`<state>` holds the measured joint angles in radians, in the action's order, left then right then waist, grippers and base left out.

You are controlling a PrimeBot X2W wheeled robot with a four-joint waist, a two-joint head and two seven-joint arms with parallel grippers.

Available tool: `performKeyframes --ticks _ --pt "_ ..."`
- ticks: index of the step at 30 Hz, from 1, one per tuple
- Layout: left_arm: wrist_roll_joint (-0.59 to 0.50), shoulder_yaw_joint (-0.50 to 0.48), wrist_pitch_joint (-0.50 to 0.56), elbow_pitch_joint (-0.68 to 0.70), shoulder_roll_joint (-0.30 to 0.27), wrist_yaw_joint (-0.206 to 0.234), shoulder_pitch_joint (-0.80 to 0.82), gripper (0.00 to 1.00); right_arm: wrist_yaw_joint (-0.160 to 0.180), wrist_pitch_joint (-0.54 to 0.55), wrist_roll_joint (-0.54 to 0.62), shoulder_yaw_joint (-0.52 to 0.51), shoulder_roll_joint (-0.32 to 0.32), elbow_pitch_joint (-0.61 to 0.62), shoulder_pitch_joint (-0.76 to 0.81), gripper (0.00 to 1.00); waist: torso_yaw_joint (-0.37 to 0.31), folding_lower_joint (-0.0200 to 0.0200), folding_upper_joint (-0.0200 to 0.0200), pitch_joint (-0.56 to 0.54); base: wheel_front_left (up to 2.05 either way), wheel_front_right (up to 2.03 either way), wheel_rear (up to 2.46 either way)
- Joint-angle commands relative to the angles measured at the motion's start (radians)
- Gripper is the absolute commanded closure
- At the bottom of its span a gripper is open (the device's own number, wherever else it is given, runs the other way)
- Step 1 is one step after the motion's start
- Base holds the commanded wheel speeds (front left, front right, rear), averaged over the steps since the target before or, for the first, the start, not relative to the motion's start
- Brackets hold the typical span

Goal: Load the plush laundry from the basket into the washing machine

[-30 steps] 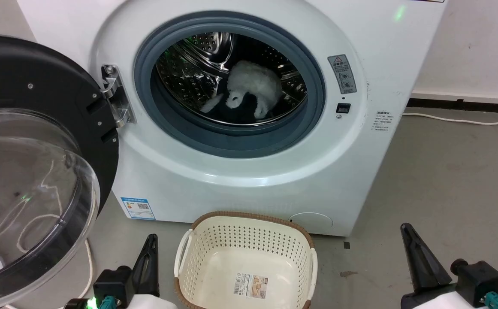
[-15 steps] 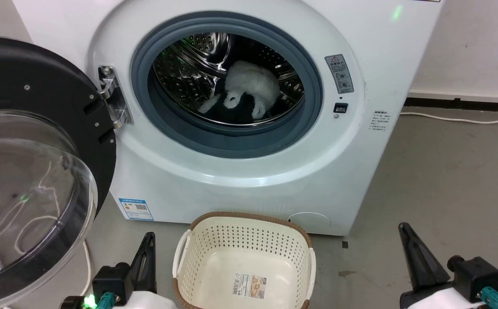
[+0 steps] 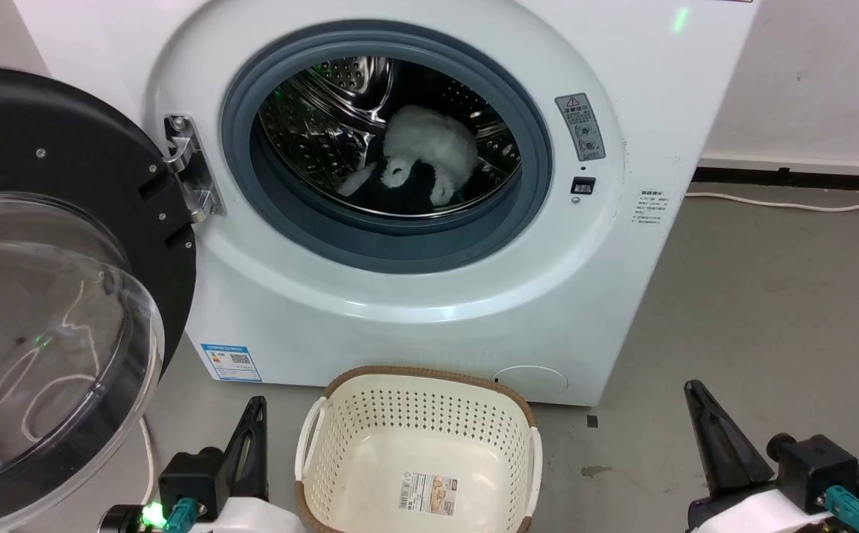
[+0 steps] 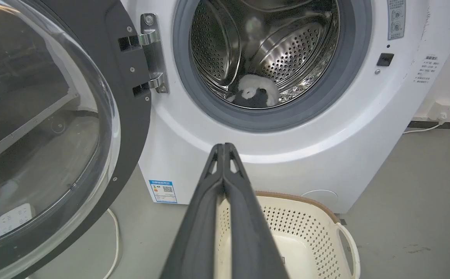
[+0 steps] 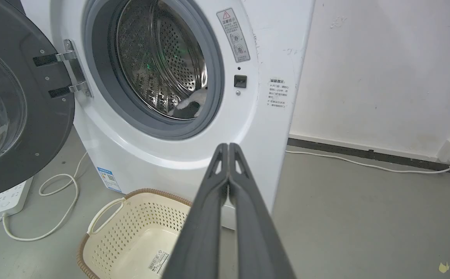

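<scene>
Two grippers: I have the left gripper (image 3: 254,414) and the right gripper (image 3: 695,403) low in my head view, both pointing up toward the machine.
Left fingers (image 4: 205,217): pressed pad against pad along their whole length in the left wrist view, tips meeting, closed on themselves.
Right fingers (image 5: 205,224): the same in the right wrist view, tips together, gripping only each other.
Plush laundry (image 3: 429,152): inside the drum (image 3: 311,133), lying on its lower curve, well beyond both sets of fingertips. White fur lies on top and a black part underneath (I can't tell which limb is which).
Washing machine (image 3: 414,311): straight ahead of the fingers, its round mouth uncovered inside the grey ring.
Door (image 3: 52,296): swung wide open off to the left of the left fingers, hanging from the metal hinge (image 3: 185,174), clear dome bulging toward me.
Basket (image 3: 429,374): upright on the floor (image 3: 769,311) between the two grippers, just beside the left fingers and well apart from the right ones, near the foot of the machine (touching it or not, I can't say). Its label (image 3: 429,494) shows on its pale bottom.
Power strip (image 5: 9,197): on the floor below the open door, far to the left of the right fingers, with a white cable (image 5: 66,193) looping off it.
Wall (image 5: 383,69): pale, beyond and to the right of the right fingers.
</scene>
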<state>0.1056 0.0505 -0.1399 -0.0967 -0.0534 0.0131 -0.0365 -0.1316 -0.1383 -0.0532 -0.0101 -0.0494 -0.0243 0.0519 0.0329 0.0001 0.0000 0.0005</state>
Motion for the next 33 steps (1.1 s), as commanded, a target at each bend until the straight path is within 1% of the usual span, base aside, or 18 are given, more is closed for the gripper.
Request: performKeyframes --ticks 1,33 --pt "-0.009 -0.004 0.007 0.009 0.0 -0.006 0.015 1.0 0.0 0.005 0.007 0.002 0.0 0.006 -0.013 1.0 0.0 0.0 0.0 0.0 0.0 0.0 0.0" --pt "-0.058 -0.027 0.074 0.053 0.002 -0.009 0.026 1.0 0.001 0.072 0.031 0.006 -0.001 0.015 -0.033 1.0 -0.017 -0.0001 0.0 0.0 0.0 0.0 0.0"
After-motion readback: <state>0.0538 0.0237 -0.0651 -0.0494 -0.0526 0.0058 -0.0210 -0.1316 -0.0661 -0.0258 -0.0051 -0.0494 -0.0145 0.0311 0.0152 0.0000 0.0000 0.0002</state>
